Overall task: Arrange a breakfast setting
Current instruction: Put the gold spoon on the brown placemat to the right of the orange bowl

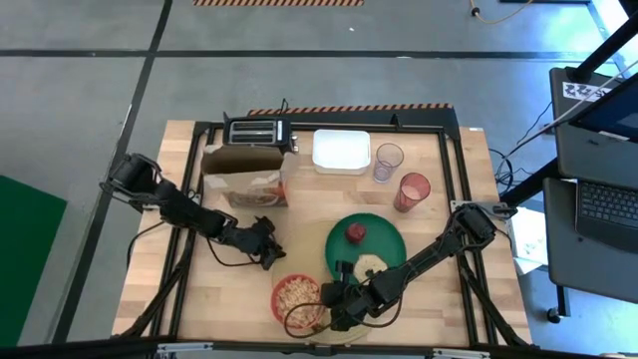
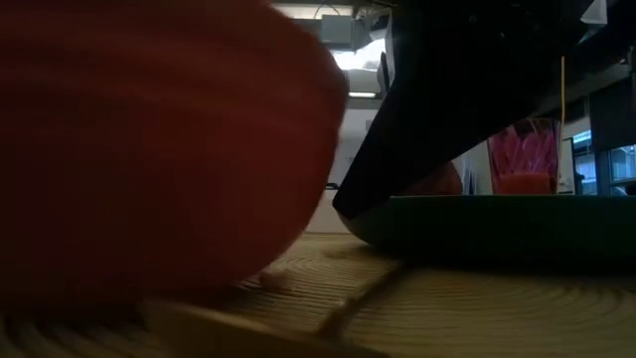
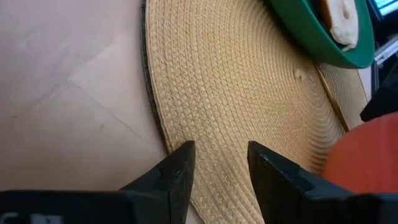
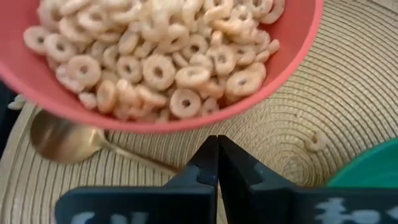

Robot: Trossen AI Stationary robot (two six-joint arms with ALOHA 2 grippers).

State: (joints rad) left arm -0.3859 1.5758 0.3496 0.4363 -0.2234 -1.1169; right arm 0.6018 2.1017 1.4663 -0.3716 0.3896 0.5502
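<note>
Red bowl (image 4: 155,62) of cereal (image 4: 155,50) beside green plate (image 1: 384,239) on tan mat (image 3: 236,93)

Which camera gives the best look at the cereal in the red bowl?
The right wrist view: the cereal shows close up, each ring distinct. The high view shows only a pale heap; the low view shows just the bowl's side; the left wrist view shows none.

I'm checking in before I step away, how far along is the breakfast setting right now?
Mostly laid: the green plate with apple and bagel, and the red bowl of cereal, with a spoon beside it, sit on the tan mat. In hand: the left gripper stands open at the mat's edge; the right gripper is shut beside the bowl. Left: the pink cup stands off the mat.
</note>
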